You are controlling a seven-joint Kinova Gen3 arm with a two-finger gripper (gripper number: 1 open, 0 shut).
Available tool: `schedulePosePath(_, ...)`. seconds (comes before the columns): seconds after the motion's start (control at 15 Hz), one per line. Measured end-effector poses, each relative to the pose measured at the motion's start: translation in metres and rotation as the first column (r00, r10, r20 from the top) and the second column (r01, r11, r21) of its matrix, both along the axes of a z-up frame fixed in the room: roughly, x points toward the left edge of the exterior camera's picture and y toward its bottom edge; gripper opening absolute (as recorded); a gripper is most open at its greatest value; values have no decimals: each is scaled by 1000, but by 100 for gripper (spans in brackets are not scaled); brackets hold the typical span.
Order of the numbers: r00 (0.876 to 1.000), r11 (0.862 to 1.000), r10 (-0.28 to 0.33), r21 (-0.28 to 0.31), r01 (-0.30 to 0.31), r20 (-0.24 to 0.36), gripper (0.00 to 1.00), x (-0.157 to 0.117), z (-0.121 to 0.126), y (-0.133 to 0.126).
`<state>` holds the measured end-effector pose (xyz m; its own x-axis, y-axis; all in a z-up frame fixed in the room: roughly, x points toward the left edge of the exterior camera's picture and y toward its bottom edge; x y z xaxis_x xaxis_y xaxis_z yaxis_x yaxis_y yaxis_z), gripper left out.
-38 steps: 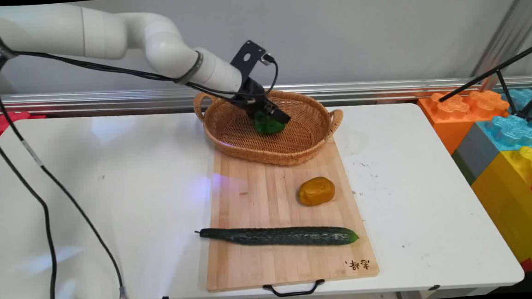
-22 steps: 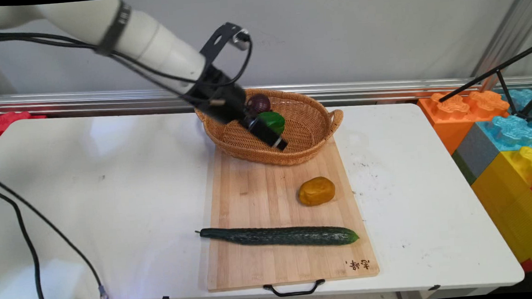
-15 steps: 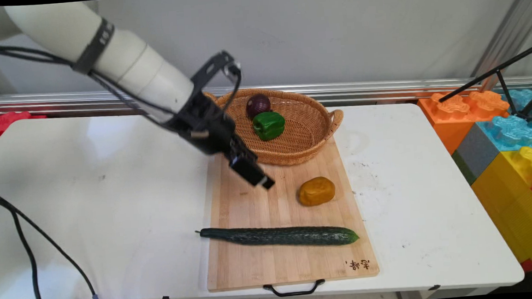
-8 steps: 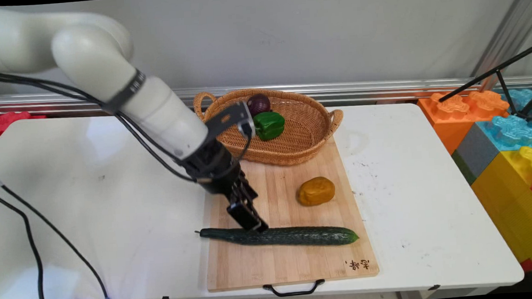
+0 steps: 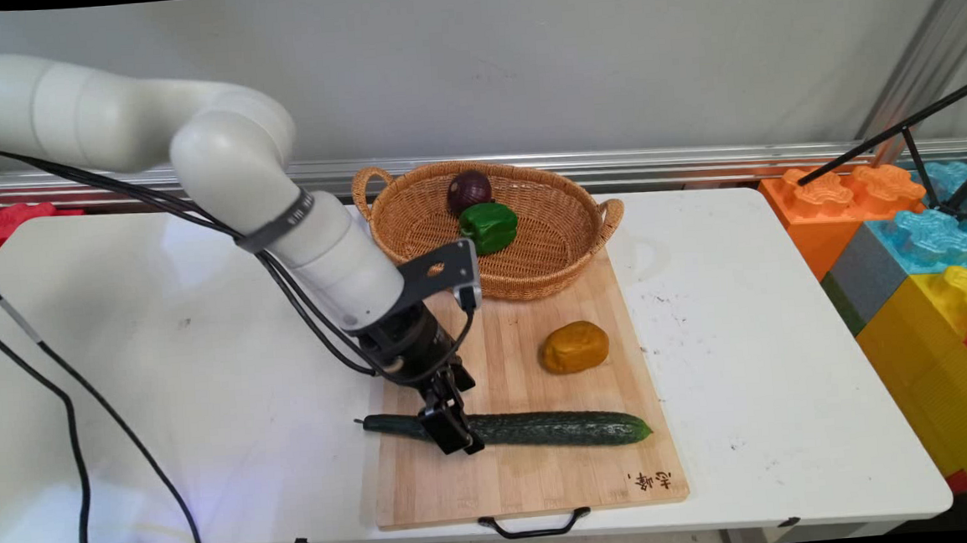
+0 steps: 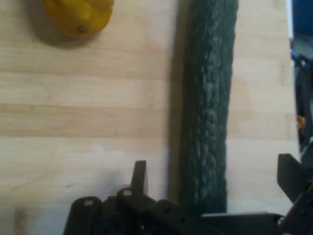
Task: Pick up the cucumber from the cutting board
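Wooden cutting board [image 5: 538, 470] fills the lower centre of the main view, its black handle [image 5: 534, 524] hanging over the near edge of the white desk [image 5: 759, 389]. Bare wood lies open in front of the dark green cucumber [image 5: 560, 428], which stretches across the board with its stem end poking past the board's left edge. The black gripper [image 5: 453, 434] stands over the cucumber's left part, fingers spread to either side of it; in the hand view one fingertip [image 6: 139, 177] sits left of the cucumber [image 6: 208, 112] and the other [image 6: 292, 176] well off to the right, neither pressing it. The gripper hides a short stretch of the cucumber in the main view. Just behind, right of centre, a yellow-orange round fruit [image 5: 575, 347] rests apart on the board; in the hand view it [image 6: 78, 17] is cut off at the top edge. Farther back, a wicker basket [image 5: 570, 253] overlaps the board's far end, holding a green pepper [image 5: 489, 226] and a dark purple onion [image 5: 468, 192]. Wide bare desk lies left and right.
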<state>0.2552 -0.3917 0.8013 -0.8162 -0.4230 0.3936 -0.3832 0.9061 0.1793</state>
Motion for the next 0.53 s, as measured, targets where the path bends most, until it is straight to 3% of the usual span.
schedulePosePath(0.2,999,999,-38,-24,38,25,100,-4,-13,-3)
schedulePosePath(0.27,998,998,-49,-30,50,29,0,-6,-17,-4)
schedulePosePath(0.53,996,996,-83,-37,85,37,0,-10,-23,-3)
